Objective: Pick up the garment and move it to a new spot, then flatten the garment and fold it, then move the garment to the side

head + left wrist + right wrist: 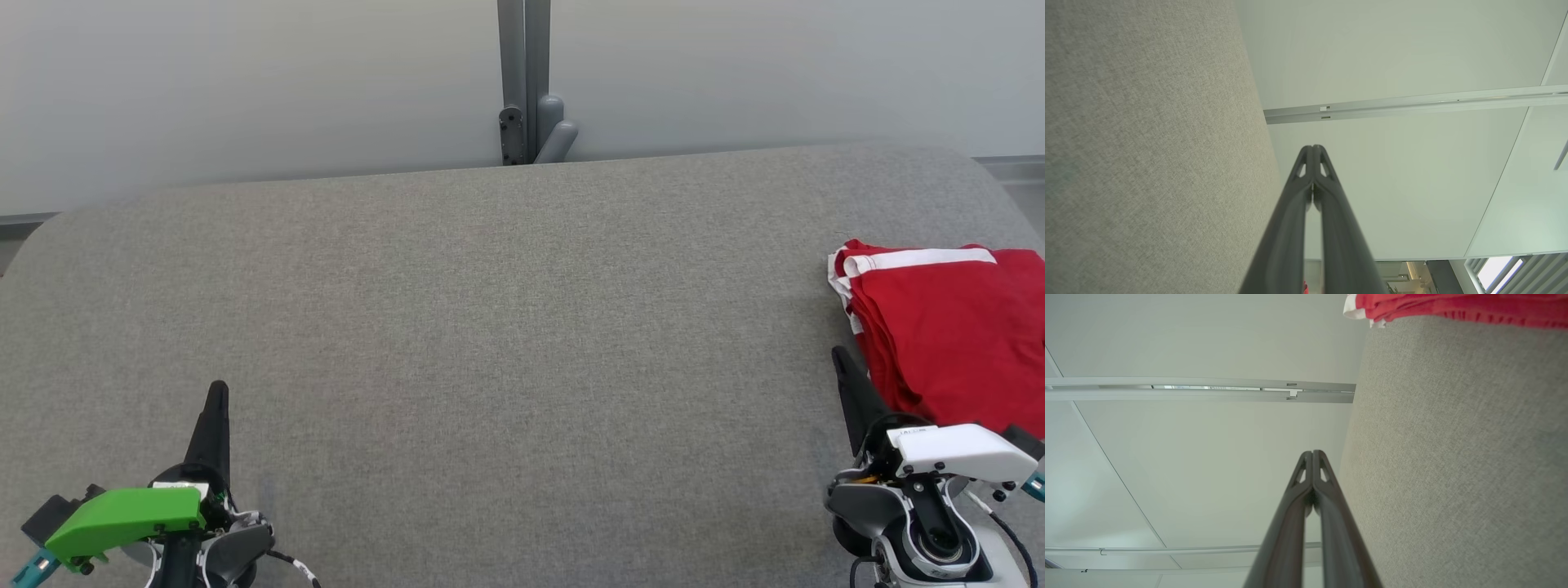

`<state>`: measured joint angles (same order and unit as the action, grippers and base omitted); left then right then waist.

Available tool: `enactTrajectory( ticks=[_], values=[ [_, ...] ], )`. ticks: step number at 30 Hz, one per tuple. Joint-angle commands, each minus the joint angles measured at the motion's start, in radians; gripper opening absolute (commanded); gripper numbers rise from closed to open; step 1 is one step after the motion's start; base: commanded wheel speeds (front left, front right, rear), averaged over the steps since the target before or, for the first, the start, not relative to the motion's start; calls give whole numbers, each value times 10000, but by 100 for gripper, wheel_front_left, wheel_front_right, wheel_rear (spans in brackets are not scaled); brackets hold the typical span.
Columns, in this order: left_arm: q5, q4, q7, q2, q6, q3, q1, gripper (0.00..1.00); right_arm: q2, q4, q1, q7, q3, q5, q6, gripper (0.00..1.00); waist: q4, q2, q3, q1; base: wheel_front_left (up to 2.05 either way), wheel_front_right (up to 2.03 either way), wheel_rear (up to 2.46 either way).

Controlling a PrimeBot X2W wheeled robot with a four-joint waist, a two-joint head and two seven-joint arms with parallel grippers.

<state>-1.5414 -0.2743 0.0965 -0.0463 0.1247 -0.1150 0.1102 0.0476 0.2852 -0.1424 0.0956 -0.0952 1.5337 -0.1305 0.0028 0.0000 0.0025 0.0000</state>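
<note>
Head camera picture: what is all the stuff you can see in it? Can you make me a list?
garment: one, red with white stripes, folded up, at the right edge of the table
table: one, grey fabric top, spreading across the view
post: one, grey metal, behind the middle of the table's far edge
wall: one, pale, behind the table
left jaws: one pair, dark fingers, lower left, shut together, under a green cover
right jaws: one pair, dark fingers, lower right, shut together, beside the garment's near corner, under a white cover
</note>
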Motion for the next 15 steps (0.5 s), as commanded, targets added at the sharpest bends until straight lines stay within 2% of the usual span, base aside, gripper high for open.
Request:
enactTrajectory(
  ticks=[1, 9, 15],
  values=[
    [-143, 63, 73, -65, 81, -40, 174, 0, 43, -95, 143, 57, -63, 191, -4, 0, -3, 0, 1, 0, 0, 0, 0],
    [-685, 141, 203, -68, 88, -79, 233, 0, 45, -189, 143, 205, -169, 741, -4, 0, -24, 0, 8, 0, 0, 0, 0],
    [-699, 150, 233, -69, 92, -82, 224, 0, 46, -195, 132, 205, -174, 797, -4, 0, -28, 0, 9, 0, 0, 0, 0]
  ],
)
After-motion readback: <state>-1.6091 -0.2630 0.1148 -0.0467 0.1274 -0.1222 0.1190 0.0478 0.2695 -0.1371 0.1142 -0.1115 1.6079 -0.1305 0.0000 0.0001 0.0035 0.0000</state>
